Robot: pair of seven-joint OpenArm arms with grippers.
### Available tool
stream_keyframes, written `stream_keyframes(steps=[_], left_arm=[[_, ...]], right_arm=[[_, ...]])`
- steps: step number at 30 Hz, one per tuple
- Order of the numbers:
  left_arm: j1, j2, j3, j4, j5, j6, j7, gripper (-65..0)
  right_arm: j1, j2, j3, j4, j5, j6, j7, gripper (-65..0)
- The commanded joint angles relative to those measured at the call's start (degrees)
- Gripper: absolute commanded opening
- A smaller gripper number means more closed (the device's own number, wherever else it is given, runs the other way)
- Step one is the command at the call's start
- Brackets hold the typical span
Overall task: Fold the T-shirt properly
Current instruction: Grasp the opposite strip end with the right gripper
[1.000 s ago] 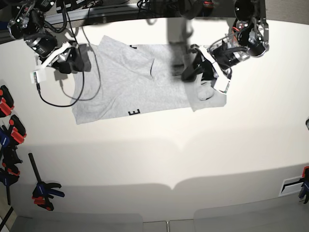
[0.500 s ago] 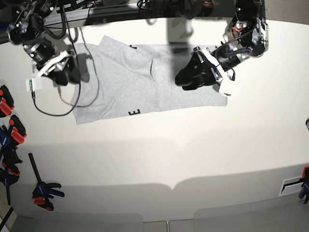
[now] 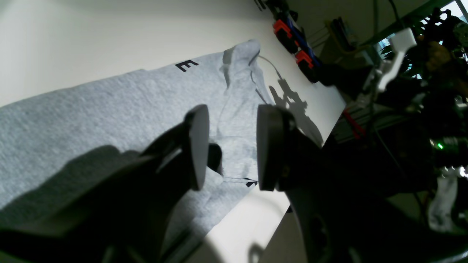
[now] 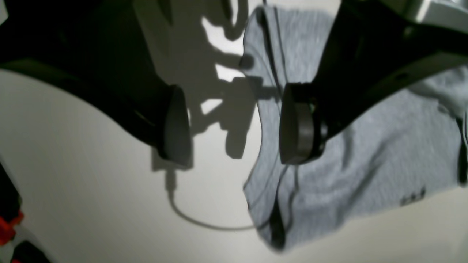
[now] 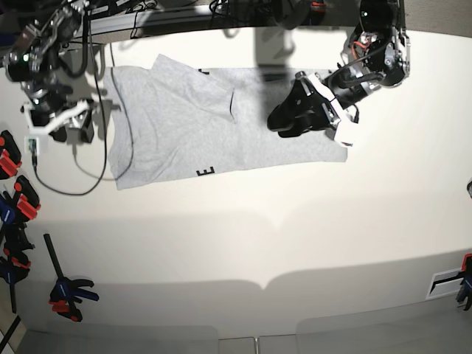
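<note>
The grey T-shirt point(image 5: 184, 125) lies spread on the white table, plain side up, with black letters showing at its near edge point(image 5: 207, 172) and far edge. A flap is folded over near its middle. My left gripper point(image 5: 276, 121) hovers over the shirt's right part, open and empty. In the left wrist view, the left gripper point(image 3: 228, 146) stands open above the cloth point(image 3: 91, 109). My right gripper point(image 5: 74, 131) is off the shirt's left edge, over bare table. In the right wrist view, the right gripper point(image 4: 236, 124) is open and empty, with the shirt's edge point(image 4: 347, 175) beside it.
A black cable point(image 5: 74, 188) from the right arm loops over the table and the shirt's left edge. Orange, blue and black clamps point(image 5: 13, 184) line the table's left side, with one more point(image 5: 66, 291) lower down. A vent point(image 5: 446, 284) sits at the right.
The right gripper has moved left, off the shirt and onto bare table. The left gripper let go of the bunched right sleeve, which now lies flat, and shifted slightly left.
</note>
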Motion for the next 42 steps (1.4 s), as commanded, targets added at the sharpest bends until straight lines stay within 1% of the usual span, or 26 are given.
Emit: stream_keyframes(steps=[1,5,8,11,13,14,17,20,24,25,27,29,32,34,35,36,39,40,42], left_arm=[[-0.3,-0.2,-0.2,1.0,-1.5,-0.5,-1.4,-44.7],[-0.3,-0.2,-0.2,1.0,-1.5,-0.5,-1.3,-44.7],[-0.3,-0.5,-0.2,1.0,-1.5,-0.5,-1.0,-44.7],[-0.3,-0.5,-0.2,1.0,-0.9,-0.5,-0.5,-44.7],[-0.3,-0.5,-0.2,1.0,-0.4,-0.5,-0.5,-44.7],[-0.3,-0.5,-0.2,1.0,0.0,-0.5,-0.5,-44.7],[-0.3,-0.5,-0.2,1.0,0.0,-0.5,-0.5,-44.7],[-0.3,-0.5,-0.2,1.0,0.0,-0.5,-0.5,-44.7],[-0.3,-0.5,-0.2,1.0,0.0,-0.5,-0.5,-44.7],[-0.3,-0.5,-0.2,1.0,0.0,-0.5,-0.5,-44.7],[-0.3,-0.5,-0.2,1.0,0.0,-0.5,-0.5,-44.7],[-0.3,-0.5,-0.2,1.0,0.0,-0.5,-0.5,-44.7],[-0.3,-0.5,-0.2,1.0,0.0,-0.5,-0.5,-44.7],[-0.3,-0.5,-0.2,1.0,0.0,-0.5,-0.5,-44.7],[-0.3,-0.5,-0.2,1.0,0.0,-0.5,-0.5,-44.7],[-0.3,-0.5,-0.2,1.0,0.0,-0.5,-0.5,-44.7],[-0.3,-0.5,-0.2,1.0,0.0,-0.5,-0.3,-44.7],[-0.3,-0.5,-0.2,1.0,0.0,-0.5,0.1,-44.7],[-0.3,-0.5,-0.2,1.0,0.5,-0.6,0.4,-44.7]], right_arm=[[2.1,0.9,0.2,-0.7,0.9,0.1,0.8,-28.0],[7.8,0.9,0.1,-10.8,0.9,0.2,-1.0,-28.0],[10.7,1.2,0.0,-19.5,0.9,2.1,-1.0,-28.0],[13.3,3.0,-0.2,-26.1,0.9,2.6,-1.0,-28.0],[14.6,4.4,-1.4,-29.2,0.9,3.7,-0.9,-28.0],[15.0,5.1,-2.5,-30.4,0.9,3.7,-1.1,-28.0],[14.7,6.4,-7.8,-32.7,0.9,3.7,-1.8,-28.0],[14.8,6.2,-13.6,-34.3,0.9,3.7,-3.9,-28.0],[14.6,6.1,-20.9,-34.9,0.9,3.7,-3.9,-28.0],[14.5,6.1,-22.3,-34.9,0.9,3.0,-4.0,-28.0],[14.4,5.5,-24.0,-34.9,0.9,2.0,-5.2,-28.0],[14.4,4.5,-24.1,-34.9,0.9,2.0,-6.8,-28.0],[14.4,4.1,-24.1,-34.9,0.9,2.0,-7.3,-28.2],[14.5,4.1,-24.1,-34.9,0.9,1.8,-7.3,-31.4],[14.5,4.1,-24.1,-34.9,0.9,1.8,-7.0,-35.5],[14.5,4.1,-24.1,-34.9,0.9,1.8,-6.7,-41.1],[14.5,4.3,-24.1,-34.9,0.9,1.8,-5.0,-62.3],[14.6,4.5,-24.1,-34.9,0.9,1.8,-4.2,-65.0],[15.0,5.0,-24.1,-34.9,0.5,1.8,-2.6,-65.0]])
